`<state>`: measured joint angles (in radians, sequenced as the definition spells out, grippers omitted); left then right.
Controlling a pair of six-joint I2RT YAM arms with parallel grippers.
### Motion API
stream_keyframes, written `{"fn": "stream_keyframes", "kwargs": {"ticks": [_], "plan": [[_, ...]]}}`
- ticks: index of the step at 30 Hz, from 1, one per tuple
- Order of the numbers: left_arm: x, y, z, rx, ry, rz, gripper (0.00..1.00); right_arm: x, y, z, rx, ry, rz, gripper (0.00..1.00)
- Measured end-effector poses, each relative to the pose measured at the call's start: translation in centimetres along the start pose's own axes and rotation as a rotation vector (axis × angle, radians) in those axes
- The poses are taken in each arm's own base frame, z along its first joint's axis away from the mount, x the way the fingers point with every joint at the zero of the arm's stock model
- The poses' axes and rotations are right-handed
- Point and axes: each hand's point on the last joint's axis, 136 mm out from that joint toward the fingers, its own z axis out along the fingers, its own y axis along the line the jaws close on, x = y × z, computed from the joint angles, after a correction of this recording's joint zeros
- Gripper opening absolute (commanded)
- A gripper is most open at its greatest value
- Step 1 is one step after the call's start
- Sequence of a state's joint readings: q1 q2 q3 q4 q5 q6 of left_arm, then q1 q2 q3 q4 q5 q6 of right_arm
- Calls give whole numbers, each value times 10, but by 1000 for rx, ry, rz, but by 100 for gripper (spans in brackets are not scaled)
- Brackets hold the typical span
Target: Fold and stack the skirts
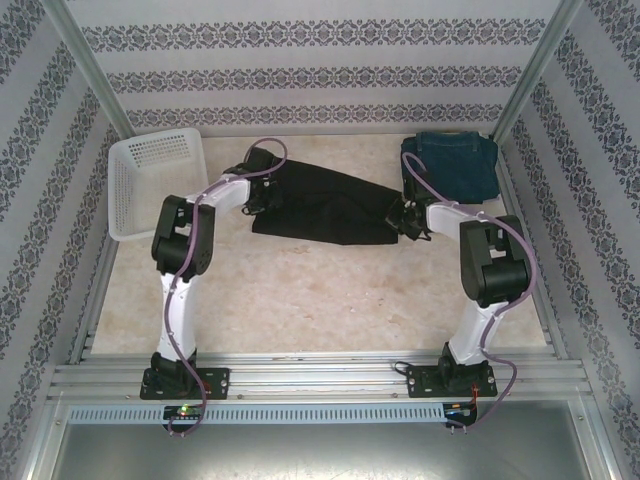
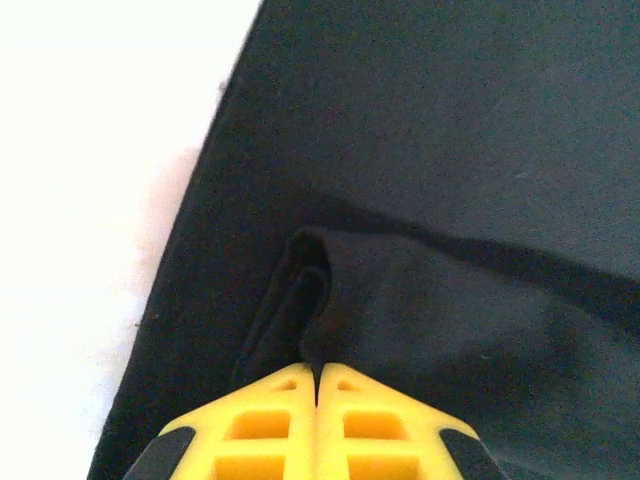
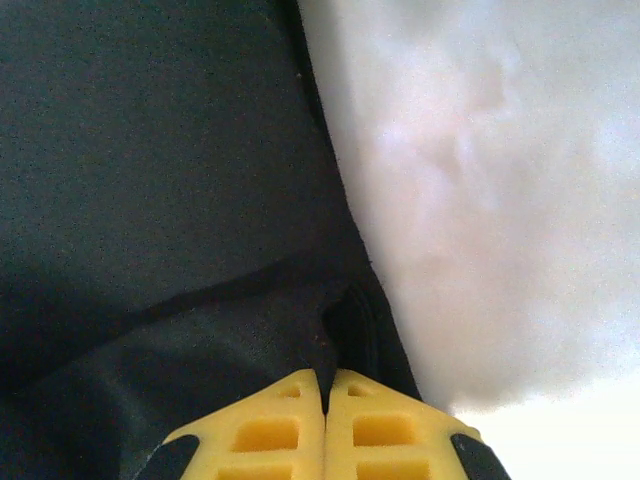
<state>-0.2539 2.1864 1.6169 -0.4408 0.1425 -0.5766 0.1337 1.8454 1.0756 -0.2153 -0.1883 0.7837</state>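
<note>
Across the middle of the table (image 1: 330,300) lies the black skirt (image 1: 325,212), spread flat and a bit slanted; you have it by both short ends. Your left gripper (image 1: 258,200) sits at the skirt's left edge; in the left wrist view its yellow fingers (image 2: 250,430) are pressed together, with a small fold of black cloth bunched up at their tips. Your right gripper (image 1: 402,222) sits at the right edge; its fingers (image 3: 400,430) are squeezed tight on a fold of the hem too, with bare table just beside it.

I think this skirt is soft, light and floppy; it should sag in the middle when you lift it, and it won't keep a shape by itself. The pinched folds look thin, so the cloth could slip out if you pull hard; move both ends together and go slow. The edges near the corners look like the best spots to hold.

The blue denim skirt (image 1: 452,165) lies in a neat pile at the far right, just behind your right gripper; the white mesh basket (image 1: 150,185) leans at the far left, apart from the black skirt.
</note>
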Motion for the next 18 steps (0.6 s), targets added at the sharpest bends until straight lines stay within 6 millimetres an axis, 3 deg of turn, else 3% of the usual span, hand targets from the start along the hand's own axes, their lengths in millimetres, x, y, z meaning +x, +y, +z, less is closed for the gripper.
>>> {"fn": "stream_keyframes", "kwargs": {"ticks": [6, 10, 12, 14, 18], "plan": [[78, 43, -40, -21, 59, -57, 0, 39, -20, -20, -5, 59, -8, 0], [135, 77, -77, -36, 83, -129, 0, 74, -36, -42, -2, 108, -11, 0], [152, 86, -97, -30, 77, -165, 0, 85, -41, -55, -11, 119, -7, 0], [155, 86, -120, -6, 41, -192, 0, 91, -39, -70, -35, 113, -5, 0], [128, 68, -167, 82, -98, -205, 0, 85, -27, -92, -91, 67, -4, 0]]}}
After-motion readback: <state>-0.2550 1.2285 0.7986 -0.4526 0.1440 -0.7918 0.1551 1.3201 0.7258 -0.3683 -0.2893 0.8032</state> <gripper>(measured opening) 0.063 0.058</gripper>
